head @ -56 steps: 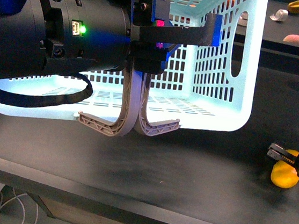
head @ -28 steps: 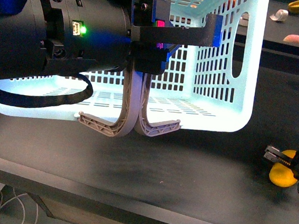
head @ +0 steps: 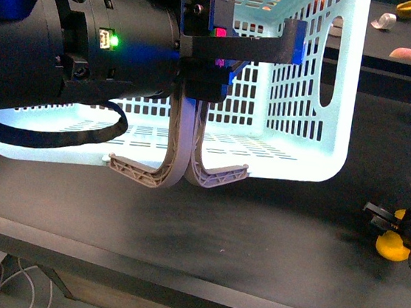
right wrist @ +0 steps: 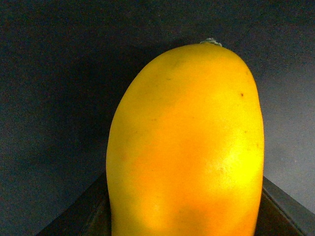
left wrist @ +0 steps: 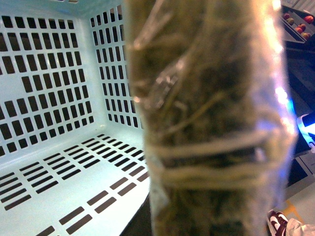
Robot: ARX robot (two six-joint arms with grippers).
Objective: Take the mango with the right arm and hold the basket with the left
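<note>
Lowered the right gripper [head: 394, 229] slightly over the mango [head: 392, 248] since a second ago, hiding more of the yellow fruit; kept the basket [head: 319, 137] and the left arm [head: 62, 41] where they were

Starting left of the basket in the front view: showing a green light [head: 114, 40] on the bulky black left arm, with a black cable [head: 59, 137] looping below it across the basket's near rim

Pinching the two grey handles [head: 182, 144] with the left gripper [head: 204, 65] in front of the basket's open side, both handles pressed together and rising from the near rim straight into the clamp

Filling the left wrist view with one blurred brownish handle [left wrist: 211, 123] very close up, set against the slotted light-blue basket [left wrist: 49, 88]

Holding the basket above the dark table [head: 240, 240]

Right of the basket and well apart from it, nearer the table's front edge: gripping the mango in the right gripper, dark jaws closed against its sides

Showing in the right wrist view the smooth yellow-orange mango [right wrist: 187, 147], stem end away from the camera, a dark jaw touching each flank

Cannot tell whether held clear of the table or touching it
</note>
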